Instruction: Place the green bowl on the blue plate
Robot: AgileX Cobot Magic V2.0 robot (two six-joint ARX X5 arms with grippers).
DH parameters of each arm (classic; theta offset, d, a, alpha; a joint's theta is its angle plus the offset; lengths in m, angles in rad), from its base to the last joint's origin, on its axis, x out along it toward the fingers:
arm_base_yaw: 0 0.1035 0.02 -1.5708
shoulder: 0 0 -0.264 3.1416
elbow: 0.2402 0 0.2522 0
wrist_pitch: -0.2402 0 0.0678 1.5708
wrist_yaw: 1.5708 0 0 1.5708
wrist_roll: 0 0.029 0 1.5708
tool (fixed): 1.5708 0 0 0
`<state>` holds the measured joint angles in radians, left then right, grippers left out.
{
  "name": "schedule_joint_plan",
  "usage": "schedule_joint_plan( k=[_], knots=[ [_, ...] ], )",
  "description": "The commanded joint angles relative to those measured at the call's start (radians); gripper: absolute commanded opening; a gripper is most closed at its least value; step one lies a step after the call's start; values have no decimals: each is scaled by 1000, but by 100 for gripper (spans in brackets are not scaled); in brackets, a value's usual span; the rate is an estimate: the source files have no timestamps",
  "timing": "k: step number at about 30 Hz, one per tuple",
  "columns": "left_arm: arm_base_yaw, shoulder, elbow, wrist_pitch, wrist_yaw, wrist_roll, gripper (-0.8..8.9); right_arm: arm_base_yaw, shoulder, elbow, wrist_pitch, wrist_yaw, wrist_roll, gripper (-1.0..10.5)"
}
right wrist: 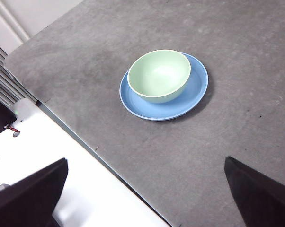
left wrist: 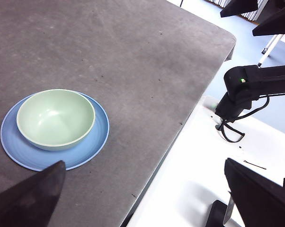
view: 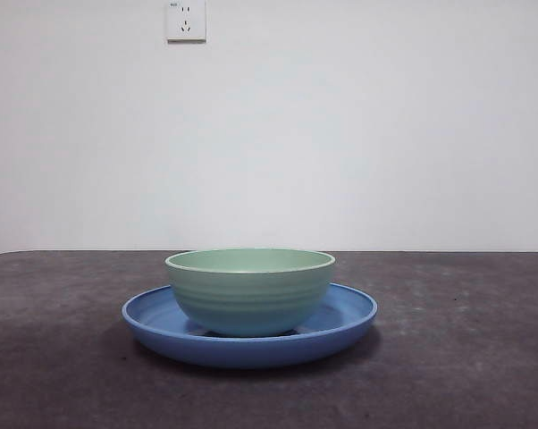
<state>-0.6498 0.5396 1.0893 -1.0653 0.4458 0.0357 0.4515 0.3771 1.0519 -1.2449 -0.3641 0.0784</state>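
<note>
On the dark grey table (view: 483, 357) my pale mint-green ridged bowl (view: 250, 290) sat upright inside the glossy blue plate (view: 340, 323), looking light, rigid, slippery, best gripped at its rim, both grippers spread wide, well clear

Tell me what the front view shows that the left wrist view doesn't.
Only the front view shows the white wall socket and the ridges on the pale mint-green round bowl. Only the left wrist view shows the bowl's empty inside, the grey table's edge, and the left gripper, open. Both show the bowl sitting on the glossy blue round plate.
</note>
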Motion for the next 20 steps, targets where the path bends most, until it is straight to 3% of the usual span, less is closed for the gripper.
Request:
schedule_joint_plan(
  k=[1,2,3,5,6,20],
  knots=[
    [-5,1,10,11,-2,6,506,6,3,8,10,-3,0,598],
    [-5,1,10,11,-2,6,461,6,3,8,9,-3,0,529],
    [-5,1,10,10,-2,6,373,6,3,8,8,-3,0,358],
    [-5,1,10,8,-2,6,79,6,3,8,8,-3,0,-21],
    [-5,1,10,9,-2,8,0,6,3,8,11,-2,0,27],
    [-5,1,10,11,-2,6,27,6,3,8,18,-2,-1,18]
  ],
)
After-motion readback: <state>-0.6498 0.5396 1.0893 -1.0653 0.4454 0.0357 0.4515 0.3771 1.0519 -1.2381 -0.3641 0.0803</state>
